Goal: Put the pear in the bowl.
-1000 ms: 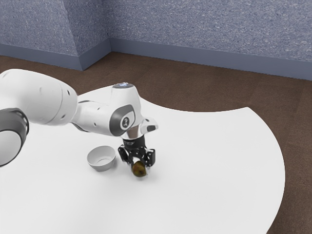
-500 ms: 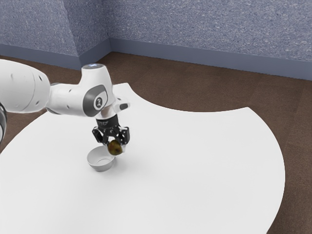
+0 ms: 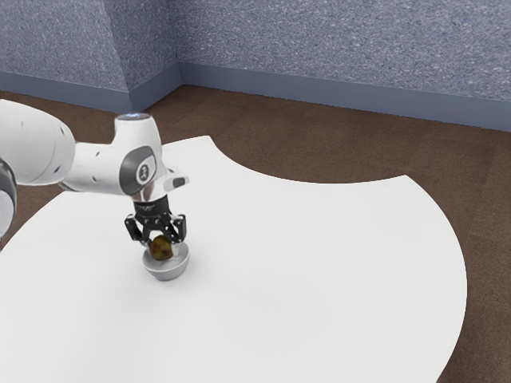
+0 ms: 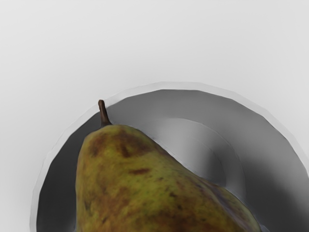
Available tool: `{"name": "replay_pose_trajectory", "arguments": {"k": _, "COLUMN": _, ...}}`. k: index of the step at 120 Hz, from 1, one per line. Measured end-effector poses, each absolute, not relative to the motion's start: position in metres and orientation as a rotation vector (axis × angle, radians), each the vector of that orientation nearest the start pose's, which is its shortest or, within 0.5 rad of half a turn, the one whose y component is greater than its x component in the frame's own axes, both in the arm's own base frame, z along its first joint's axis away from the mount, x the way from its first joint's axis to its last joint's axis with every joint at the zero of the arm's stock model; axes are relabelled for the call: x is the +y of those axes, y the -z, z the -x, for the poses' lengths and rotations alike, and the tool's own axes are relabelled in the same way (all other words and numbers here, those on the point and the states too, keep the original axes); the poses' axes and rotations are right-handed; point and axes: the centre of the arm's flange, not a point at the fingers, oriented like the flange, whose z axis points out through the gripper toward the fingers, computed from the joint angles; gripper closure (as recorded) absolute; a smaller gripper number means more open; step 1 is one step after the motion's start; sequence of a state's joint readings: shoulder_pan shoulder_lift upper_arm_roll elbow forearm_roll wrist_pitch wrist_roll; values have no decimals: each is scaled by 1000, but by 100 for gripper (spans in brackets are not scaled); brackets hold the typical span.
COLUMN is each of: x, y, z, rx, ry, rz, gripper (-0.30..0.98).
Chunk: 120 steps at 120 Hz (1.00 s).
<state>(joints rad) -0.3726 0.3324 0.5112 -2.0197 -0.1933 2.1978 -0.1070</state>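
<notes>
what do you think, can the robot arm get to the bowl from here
Likely yes: the gripper, holding the pear, is over the bowl, whose open top faces it.

I see the yellow-green pear with brown blotches [image 4: 140, 183] held at the mouth of the round, light-grey, smooth-walled bowl [image 3: 166, 271]. The pear lies tilted on its side, its thin brown stem [image 4: 103, 113] pointing outward and overlapping the bowl's rim in my wrist view. I can't tell whether the fruit touches the bowl. The bowl sits upright on the white desk [image 3: 319, 255], open side up; beside the pear I can see its shaded grey inside and a rounded ring at the bottom.
</notes>
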Motion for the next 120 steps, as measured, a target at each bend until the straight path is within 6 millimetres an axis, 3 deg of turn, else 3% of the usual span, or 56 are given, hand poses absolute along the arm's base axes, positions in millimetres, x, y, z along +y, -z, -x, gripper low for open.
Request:
{"name": "replay_pose_trajectory", "arguments": {"k": 18, "x": 64, "y": -293, "z": -582, "rx": -542, "ry": -170, "rz": 3091, "gripper": 27}}
{"name": "replay_pose_trajectory", "arguments": {"k": 36, "x": 62, "y": -296, "z": -583, "rx": -523, "ry": -165, "rz": 3108, "gripper": 13}}
{"name": "replay_pose_trajectory", "arguments": {"k": 52, "x": 55, "y": -319, "z": -584, "rx": -461, "ry": -116, "rz": 3129, "gripper": 7}}
{"name": "replay_pose_trajectory", "arguments": {"k": 68, "x": 33, "y": -373, "z": -582, "rx": -321, "ry": -14, "rz": 3155, "gripper": 4}}
{"name": "replay_pose_trajectory", "arguments": {"k": 90, "x": 10, "y": -483, "z": -599, "rx": -130, "ry": 182, "rz": 3125, "gripper": 2}}
{"name": "replay_pose_trajectory", "arguments": {"k": 109, "x": -6, "y": -561, "z": -609, "rx": -52, "ry": 278, "rz": 3087, "gripper": 1}}
{"name": "replay_pose_trajectory", "arguments": {"k": 120, "x": -30, "y": -594, "z": -608, "rx": 22, "ry": 300, "rz": 3065, "gripper": 0}}
